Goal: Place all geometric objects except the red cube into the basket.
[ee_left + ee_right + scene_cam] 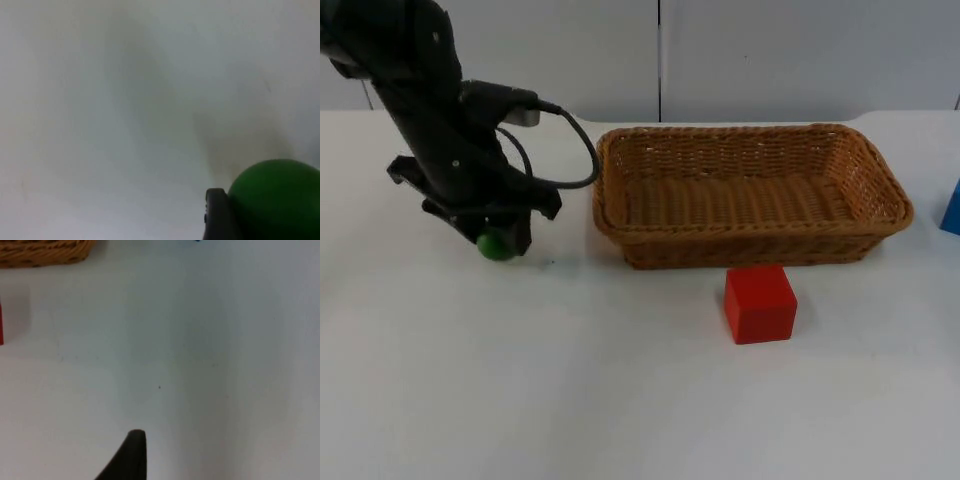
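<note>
My left gripper (pixel 500 240) is down at the white table (pixel 570 400), its fingers clamped on a green ball (pixel 497 245); in my left wrist view one black fingertip (pixel 216 215) presses flat against the ball's (pixel 277 200) side, and the ball bulges out past it with bare table beyond. In the top view the ball peeks out from under my wrist, well left of the wicker basket (pixel 750 195). The red cube (pixel 760 303) sits on the table just in front of the basket's near wall, apart from it. A blue object (pixel 951 208) lies at the far right edge, beside the basket's right end. My right arm waits; one fingertip (pixel 131 455) of the right gripper hangs over the table, and I cannot tell how its fingers are set.
</note>
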